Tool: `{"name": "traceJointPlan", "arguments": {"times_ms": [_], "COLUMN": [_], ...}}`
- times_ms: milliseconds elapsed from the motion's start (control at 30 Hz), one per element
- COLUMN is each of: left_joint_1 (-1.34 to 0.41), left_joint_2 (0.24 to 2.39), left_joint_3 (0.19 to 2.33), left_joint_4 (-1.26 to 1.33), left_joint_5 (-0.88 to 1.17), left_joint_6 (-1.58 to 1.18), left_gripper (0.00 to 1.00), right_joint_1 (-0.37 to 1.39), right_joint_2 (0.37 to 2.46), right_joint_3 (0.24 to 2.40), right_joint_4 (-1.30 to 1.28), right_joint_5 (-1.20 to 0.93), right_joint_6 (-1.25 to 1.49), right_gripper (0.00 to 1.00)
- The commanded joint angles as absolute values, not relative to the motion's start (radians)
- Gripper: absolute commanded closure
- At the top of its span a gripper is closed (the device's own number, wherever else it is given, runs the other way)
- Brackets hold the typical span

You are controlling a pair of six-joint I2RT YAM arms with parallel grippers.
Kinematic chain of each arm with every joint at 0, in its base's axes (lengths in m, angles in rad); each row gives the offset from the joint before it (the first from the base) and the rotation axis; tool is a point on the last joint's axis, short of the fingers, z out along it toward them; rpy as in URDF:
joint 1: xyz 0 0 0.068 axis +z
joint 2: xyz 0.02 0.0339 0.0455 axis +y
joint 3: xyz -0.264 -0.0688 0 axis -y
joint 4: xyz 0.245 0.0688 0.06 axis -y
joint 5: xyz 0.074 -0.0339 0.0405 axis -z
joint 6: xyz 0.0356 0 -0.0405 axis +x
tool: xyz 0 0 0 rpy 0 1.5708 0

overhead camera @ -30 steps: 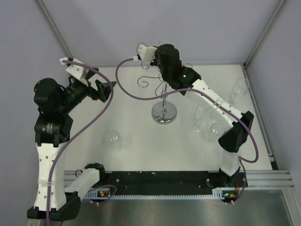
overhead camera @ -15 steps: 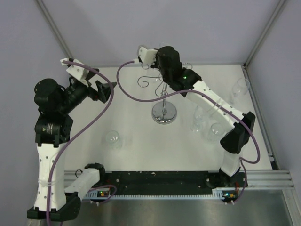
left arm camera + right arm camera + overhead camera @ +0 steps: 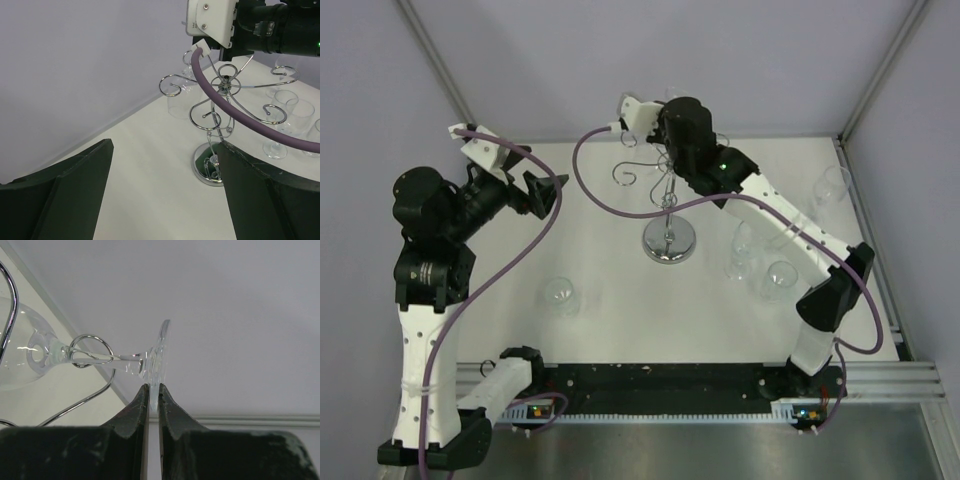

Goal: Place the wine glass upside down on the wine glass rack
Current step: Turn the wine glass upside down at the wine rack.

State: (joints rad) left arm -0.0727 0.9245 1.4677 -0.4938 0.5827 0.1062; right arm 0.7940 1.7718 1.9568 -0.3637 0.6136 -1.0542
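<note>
Jaws on my left gripper stand wide apart with nothing between them. It hovers over the left of the table, pointed at the stand and well clear of it. Near it, closer to me, a spare glass stands on the tabletop.

At centre is the wine glass rack, upright on its mirrored base. On its far side my right gripper is pinched tight on the rim of the foot of the wine glass. The wrist view shows the stem passing in front of one of the chrome scroll loops, with the bowl beyond it. I judge this to be the hanging step, still under way.

Next I must bring the stem into the loop, ease the foot down until the loop carries it, and only then part the fingers. I should draw back along the line of the stem so I don't knock the wire. Thin glass on a light stand could swing or tip.

To the right, more glasses stand beneath the right arm.
</note>
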Motion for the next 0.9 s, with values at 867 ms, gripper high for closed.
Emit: {"name": "traceJointPlan", "arguments": {"times_ms": [867], "left_joint_1": [-0.074], "left_joint_2": [0.91], "left_joint_3": [1.466], "left_joint_4": [-0.463], "left_joint_5": [0.592], "left_joint_6": [0.11], "left_gripper": [0.09], "right_joint_1": [0.735], "right_joint_2": [1.703], "right_joint_3": [1.959], "right_joint_4": [-0.282], "right_joint_5": [0.638], "right_joint_6": [-1.04], "right_gripper": [1.0]}}
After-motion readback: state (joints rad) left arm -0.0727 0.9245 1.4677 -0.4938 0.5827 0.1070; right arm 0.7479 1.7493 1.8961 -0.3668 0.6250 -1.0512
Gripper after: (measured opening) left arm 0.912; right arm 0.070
